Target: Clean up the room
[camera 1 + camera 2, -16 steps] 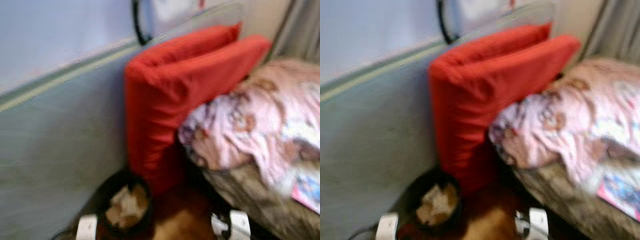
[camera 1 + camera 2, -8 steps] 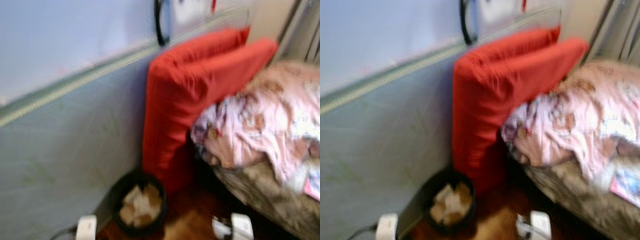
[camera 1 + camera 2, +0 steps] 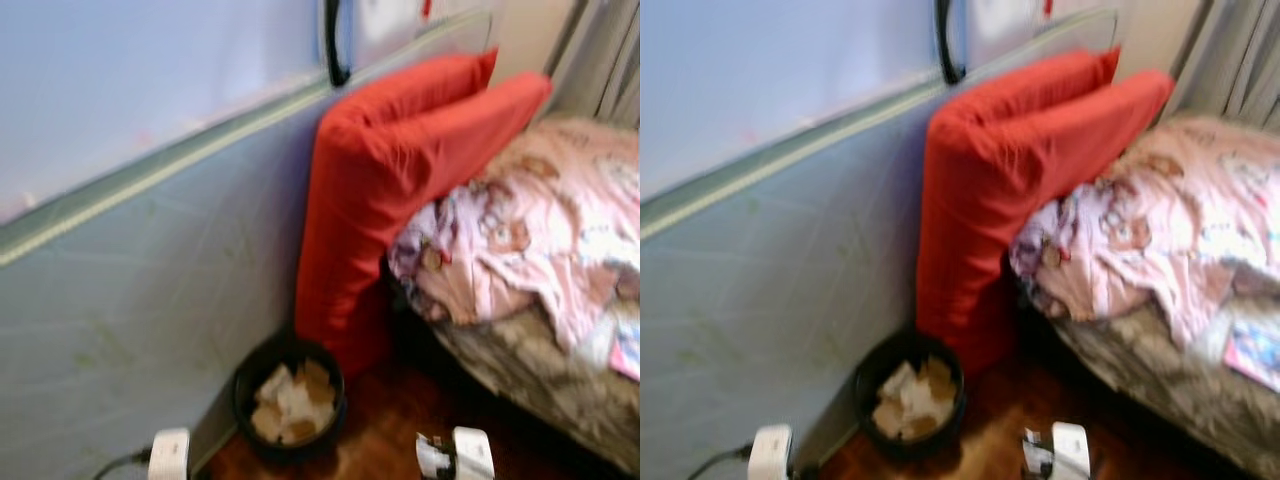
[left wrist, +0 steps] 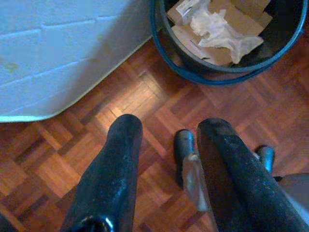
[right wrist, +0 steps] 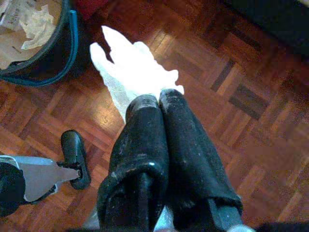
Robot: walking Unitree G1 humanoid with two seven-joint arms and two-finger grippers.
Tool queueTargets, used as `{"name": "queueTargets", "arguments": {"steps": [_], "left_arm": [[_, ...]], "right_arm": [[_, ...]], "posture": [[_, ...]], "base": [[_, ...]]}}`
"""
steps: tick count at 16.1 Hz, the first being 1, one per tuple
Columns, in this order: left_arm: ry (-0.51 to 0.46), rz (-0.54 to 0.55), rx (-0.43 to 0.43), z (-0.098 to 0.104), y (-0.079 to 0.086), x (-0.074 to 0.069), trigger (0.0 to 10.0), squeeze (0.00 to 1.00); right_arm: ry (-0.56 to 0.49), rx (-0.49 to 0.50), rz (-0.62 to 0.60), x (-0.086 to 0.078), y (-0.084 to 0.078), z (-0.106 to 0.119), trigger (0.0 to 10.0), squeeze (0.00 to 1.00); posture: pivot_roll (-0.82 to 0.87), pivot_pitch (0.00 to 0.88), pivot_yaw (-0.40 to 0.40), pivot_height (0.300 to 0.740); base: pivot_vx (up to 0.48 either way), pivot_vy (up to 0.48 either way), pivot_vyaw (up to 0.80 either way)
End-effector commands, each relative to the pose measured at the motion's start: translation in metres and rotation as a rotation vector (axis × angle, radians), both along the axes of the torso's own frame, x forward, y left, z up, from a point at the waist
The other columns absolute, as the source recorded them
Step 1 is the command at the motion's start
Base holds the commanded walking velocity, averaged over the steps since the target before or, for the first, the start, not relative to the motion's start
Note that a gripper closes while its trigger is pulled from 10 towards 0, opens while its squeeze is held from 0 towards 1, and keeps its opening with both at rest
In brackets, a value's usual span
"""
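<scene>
White tissue (image 5: 133,72), probably crumpled paper, juts from the right gripper's (image 5: 159,99) pressed-together fingers.

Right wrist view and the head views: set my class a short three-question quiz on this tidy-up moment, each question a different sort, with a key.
1. True or false: the right claw is shut on a white tissue.
2. What fills the black bin? A) paper scraps B) shoes C) water
3. Fill in: the bin stands on the wooden floor at the foot of the red ____.

Key: 1 true; 2 A; 3 cushion.
</scene>
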State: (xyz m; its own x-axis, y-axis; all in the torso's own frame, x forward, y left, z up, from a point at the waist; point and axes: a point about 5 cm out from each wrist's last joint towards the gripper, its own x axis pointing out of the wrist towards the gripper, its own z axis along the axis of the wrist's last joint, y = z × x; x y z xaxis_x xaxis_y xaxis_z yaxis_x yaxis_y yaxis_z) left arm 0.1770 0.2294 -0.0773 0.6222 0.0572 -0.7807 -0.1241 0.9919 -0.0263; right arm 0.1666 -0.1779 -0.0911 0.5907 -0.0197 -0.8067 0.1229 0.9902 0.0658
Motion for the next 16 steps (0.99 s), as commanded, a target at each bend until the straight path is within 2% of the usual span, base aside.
{"name": "queueTargets", "arguments": {"steps": [1,12,16], "left_arm": [[0.019,-0.009,0.004,-0.0024,-0.0001,-0.0047,10.0,0.00],[0.043,0.011,0.003,-0.0050,0.0039,-0.0125,10.0,0.00],[0.042,0.011,0.002,-0.0053,0.0021,-0.0120,10.0,0.00]], "right_arm": [[-0.015,-0.003,0.003,0.0051,-0.0003,0.0023,10.0,0.00],[-0.016,0.003,-0.001,0.0057,-0.0016,0.0027,10.0,0.00],[-0.016,0.004,-0.010,0.0063,-0.0022,0.0029,10.0,0.00]], "posture": [[-0.03,0.000,0.015,0.740],[-0.03,0.000,0.014,0.740],[-0.03,0.000,0.008,0.740]], "base": [[0.000,0.000,0.80],[0.000,0.000,0.80],[0.000,0.000,0.13]]}}
